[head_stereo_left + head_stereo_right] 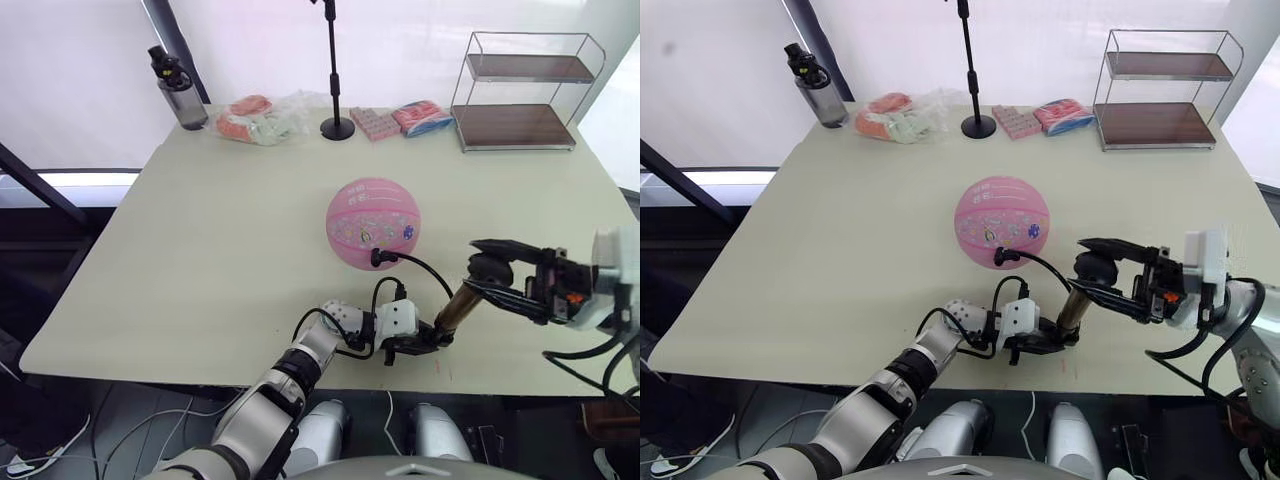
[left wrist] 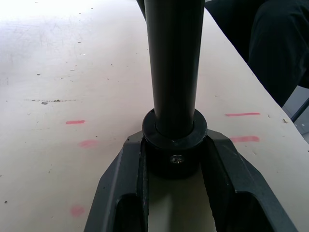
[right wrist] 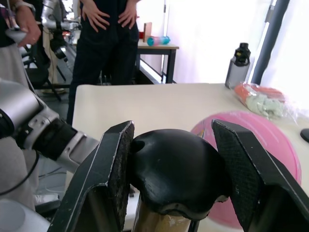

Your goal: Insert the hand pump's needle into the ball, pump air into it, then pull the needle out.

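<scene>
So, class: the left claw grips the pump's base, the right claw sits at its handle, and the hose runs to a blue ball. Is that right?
Not quite. The ball is pink, as the left eye view shows. The rest stands: the left claw grips the pump at its base, the right claw sits at the handle, and the hose runs to the ball.

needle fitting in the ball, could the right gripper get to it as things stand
Probably not right away: the right gripper is set around the hand pump handle. The path to the needle fitting at the ball looks free otherwise.
</scene>
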Robot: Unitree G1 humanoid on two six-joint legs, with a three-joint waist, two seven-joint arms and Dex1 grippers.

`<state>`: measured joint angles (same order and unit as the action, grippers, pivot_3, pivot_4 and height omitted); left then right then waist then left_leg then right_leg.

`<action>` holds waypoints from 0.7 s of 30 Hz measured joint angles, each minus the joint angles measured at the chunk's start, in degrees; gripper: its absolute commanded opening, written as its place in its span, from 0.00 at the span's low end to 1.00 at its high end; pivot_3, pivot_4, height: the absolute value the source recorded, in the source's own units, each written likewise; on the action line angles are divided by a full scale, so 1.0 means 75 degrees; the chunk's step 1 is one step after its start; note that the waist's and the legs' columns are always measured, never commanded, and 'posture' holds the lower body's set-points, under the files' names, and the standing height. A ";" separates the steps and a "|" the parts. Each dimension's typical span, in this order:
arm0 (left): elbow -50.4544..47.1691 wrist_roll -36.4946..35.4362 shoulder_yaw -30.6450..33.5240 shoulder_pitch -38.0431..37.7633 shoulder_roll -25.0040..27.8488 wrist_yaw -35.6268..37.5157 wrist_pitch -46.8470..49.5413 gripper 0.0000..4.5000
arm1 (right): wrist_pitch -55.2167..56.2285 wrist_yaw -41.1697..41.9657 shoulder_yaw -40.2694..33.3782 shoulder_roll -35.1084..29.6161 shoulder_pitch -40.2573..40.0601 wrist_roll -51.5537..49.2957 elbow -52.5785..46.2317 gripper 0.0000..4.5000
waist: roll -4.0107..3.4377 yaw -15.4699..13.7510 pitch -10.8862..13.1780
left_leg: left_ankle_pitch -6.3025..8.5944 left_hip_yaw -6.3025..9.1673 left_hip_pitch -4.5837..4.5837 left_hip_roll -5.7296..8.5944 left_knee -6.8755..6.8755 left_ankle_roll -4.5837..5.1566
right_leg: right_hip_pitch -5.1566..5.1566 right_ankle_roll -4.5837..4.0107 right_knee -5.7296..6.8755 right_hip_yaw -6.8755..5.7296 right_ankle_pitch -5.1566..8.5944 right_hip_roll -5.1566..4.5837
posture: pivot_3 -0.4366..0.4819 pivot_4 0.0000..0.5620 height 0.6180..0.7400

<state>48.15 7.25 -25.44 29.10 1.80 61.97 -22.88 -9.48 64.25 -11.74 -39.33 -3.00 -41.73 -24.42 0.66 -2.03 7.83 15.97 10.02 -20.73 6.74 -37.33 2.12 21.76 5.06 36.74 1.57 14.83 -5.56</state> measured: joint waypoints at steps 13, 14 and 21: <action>0.0082 0.0006 0.0000 0.0016 -0.0006 -0.0055 -0.0010 0.24 | 0.1379 0.0037 0.0897 0.0565 -0.0270 0.1075 0.0929 0.47 | -0.0010 0.0007 -0.0037 | 0.0000 0.0001 0.0005 0.0000 0.0000 0.0000 | -0.0004 -0.0001 0.0001 0.0002 -0.0001 0.0004 | 0.48 0.27 0.96; 0.0086 0.0004 0.0000 0.0019 -0.0009 -0.0054 -0.0016 0.24 | 0.1181 -0.0016 0.0835 0.0513 -0.0188 0.0947 0.0897 0.47 | -0.0010 0.0006 -0.0036 | 0.0000 0.0001 0.0004 0.0000 -0.0001 0.0000 | -0.0003 -0.0001 0.0001 0.0003 -0.0001 0.0003 | 0.48 0.27 0.96; 0.0087 -0.0082 0.0011 0.0039 -0.0038 0.0030 -0.0052 0.24 | -0.0248 -0.0215 0.0364 -0.0127 0.0273 -0.0069 0.0566 0.47 | -0.0032 -0.0019 -0.0008 | 0.0000 0.0003 -0.0027 0.0005 -0.0001 0.0000 | 0.0012 -0.0003 -0.0002 0.0002 -0.0001 -0.0005 | 0.48 0.27 0.96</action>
<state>48.80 6.64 -25.36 29.39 1.52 62.19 -23.27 -11.34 62.64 -9.01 -40.28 -0.95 -42.24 -20.18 0.42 -2.17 7.77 15.97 10.05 -20.93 6.78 -37.33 2.12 21.85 5.04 36.72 1.59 14.82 -5.60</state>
